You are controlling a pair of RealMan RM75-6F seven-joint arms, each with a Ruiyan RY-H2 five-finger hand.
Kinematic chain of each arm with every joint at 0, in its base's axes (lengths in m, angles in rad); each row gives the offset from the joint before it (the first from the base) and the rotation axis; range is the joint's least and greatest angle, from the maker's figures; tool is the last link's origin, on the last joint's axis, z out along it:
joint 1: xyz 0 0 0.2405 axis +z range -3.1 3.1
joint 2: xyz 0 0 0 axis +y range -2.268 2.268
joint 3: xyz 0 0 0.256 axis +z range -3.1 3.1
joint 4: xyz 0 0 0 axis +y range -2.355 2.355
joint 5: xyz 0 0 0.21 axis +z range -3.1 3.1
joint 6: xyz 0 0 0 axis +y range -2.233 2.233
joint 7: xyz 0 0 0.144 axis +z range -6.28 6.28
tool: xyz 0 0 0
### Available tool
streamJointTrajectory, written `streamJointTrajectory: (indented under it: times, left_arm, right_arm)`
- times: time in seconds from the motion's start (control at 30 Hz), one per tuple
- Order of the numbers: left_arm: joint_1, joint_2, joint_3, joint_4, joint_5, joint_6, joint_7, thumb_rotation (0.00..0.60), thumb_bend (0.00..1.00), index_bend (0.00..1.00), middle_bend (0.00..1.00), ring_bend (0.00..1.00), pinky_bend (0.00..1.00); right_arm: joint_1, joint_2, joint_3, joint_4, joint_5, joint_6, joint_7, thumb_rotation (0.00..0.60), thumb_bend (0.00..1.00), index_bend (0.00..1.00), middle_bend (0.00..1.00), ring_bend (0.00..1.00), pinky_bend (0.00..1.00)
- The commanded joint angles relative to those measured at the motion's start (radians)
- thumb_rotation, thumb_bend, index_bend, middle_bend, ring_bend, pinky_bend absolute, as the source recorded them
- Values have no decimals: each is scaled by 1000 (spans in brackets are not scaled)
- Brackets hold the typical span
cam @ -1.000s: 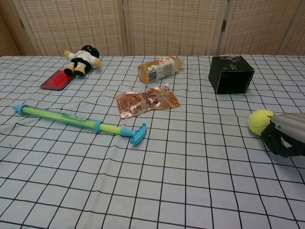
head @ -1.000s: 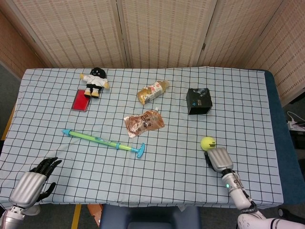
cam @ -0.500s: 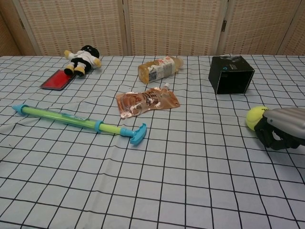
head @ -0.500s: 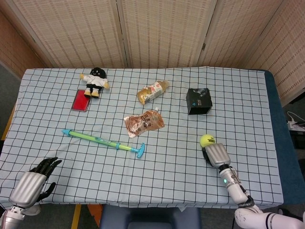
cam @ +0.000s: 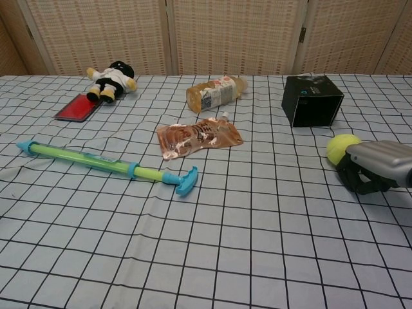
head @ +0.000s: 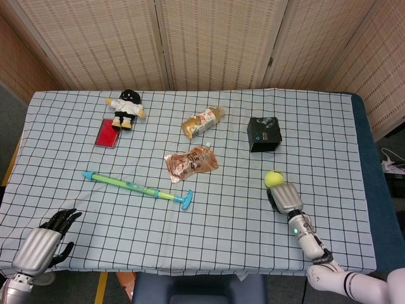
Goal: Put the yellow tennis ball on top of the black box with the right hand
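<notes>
Yellow, the ball [head: 274, 178] is sitting at lower right of the head view, touching the front of the right hand [head: 284, 198]. Over the past second both have been creeping up the frame toward the box [head: 264, 133]; my judgement is the ball is being nudged along rather than lifted. Whether the dark fingers [cam: 358, 181] under the silver shell are grasping it I cannot tell: in the chest view they are curling down beside the ball, not plainly around it. So the pick is looking unfinished, and the ball is lying well short of the box top. Bare checked counter [head: 329, 145] is lying between ball and box, giving open room; the counter's right edge is staying well off. The left hand [head: 43, 244], at lower left, is hovering over the near left corner, fingers loosely spread, holding nothing.
</notes>
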Motion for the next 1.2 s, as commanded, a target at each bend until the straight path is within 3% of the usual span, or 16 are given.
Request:
streamJointTrajectory:
  times: [0.03,0.47,0.9,1.2]
  left_arm:
    - [0,0,0,0,-1,-1,0,600,427,146,109,116,471]
    - [-2,-1,1,2,0,-5,-2,600,427,146,109,116,472]
    - [-4,-2,2,2,-2,-9,2,600,428,145,109,116,472]
    - [-6,-4,1,3,-8,-16,2,600,426,146,109,116,471]
  right_arm:
    - [15,-26,9,45,-11,-14,29,600,971,982,833,878,1000]
    - [43,-58,27,117,-46,-19,82,600,971,982,833,878,1000]
    - [76,-55,62,137,-6,-43,40,600,971,982,833,878,1000]
    - [100,-86,69,205,-1,-68,57,600,971,982,833,878,1000]
